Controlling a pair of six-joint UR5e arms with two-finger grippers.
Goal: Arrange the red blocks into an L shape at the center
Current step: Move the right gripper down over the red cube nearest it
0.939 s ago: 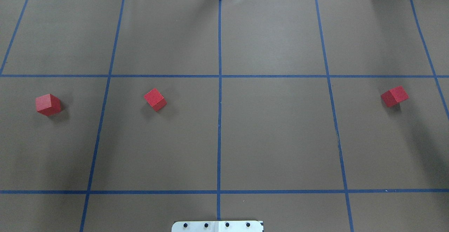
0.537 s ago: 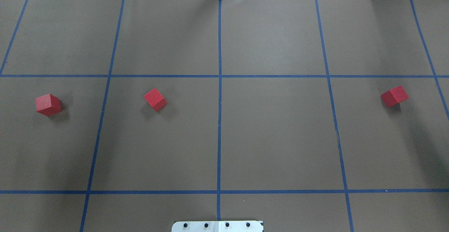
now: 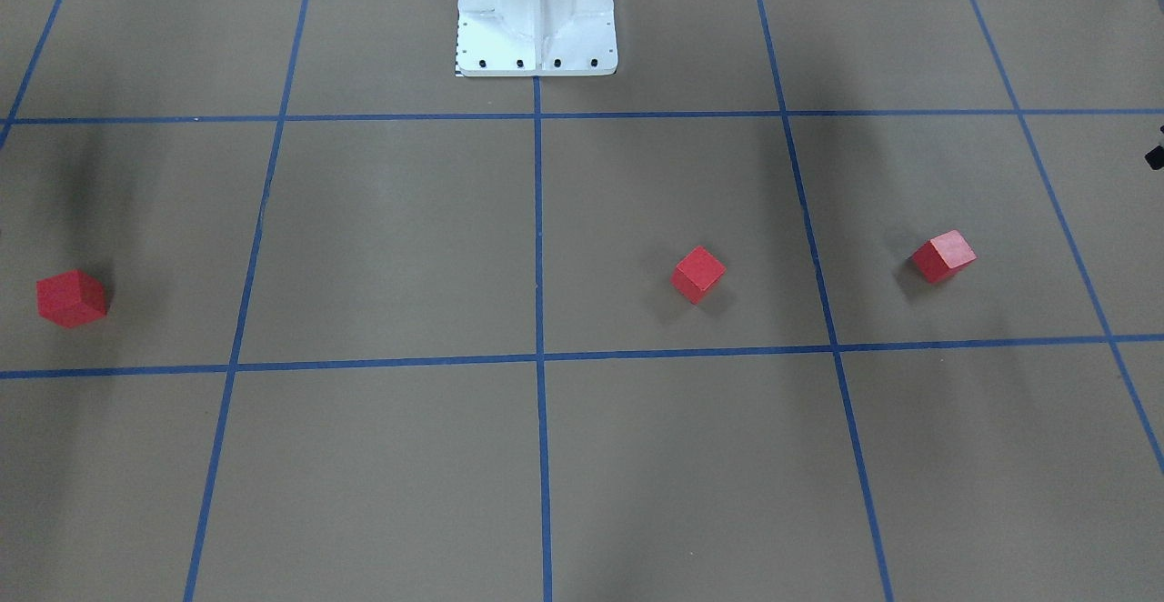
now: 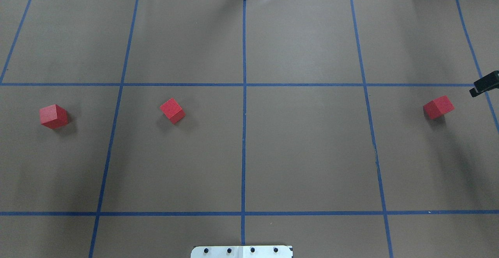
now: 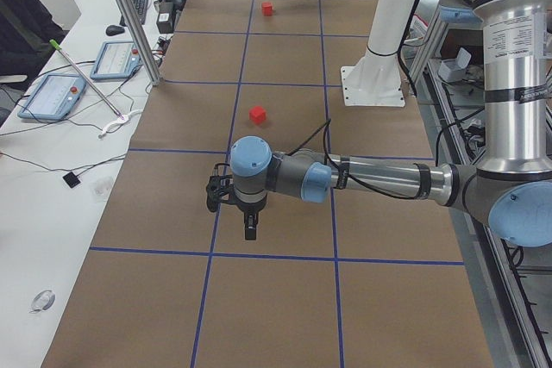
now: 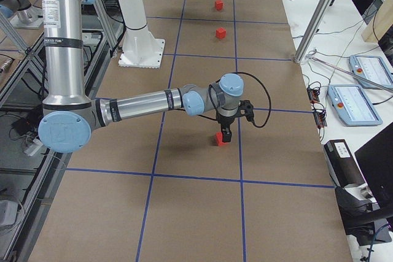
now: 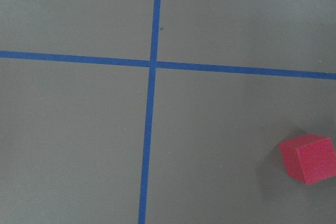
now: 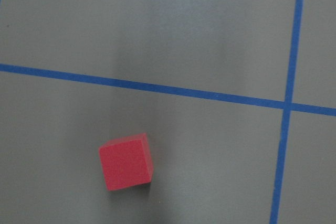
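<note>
Red blocks point(image 4: 172, 110) well apart: two toward left edge, one near right edge by right gripper point(image 6: 225, 135). Left gripper point(image 5: 249, 228) hovering; can't tell whether either is open or closed.

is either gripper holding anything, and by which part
Nothing is held. The left red block, middle red block and right red block all lie loose on the paper; the left gripper and right gripper are both apart from them.

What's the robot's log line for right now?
blocks: left block, middle block, right block apart, none at center | left gripper: near left block | right gripper: near right block | jaws: unclear
</note>
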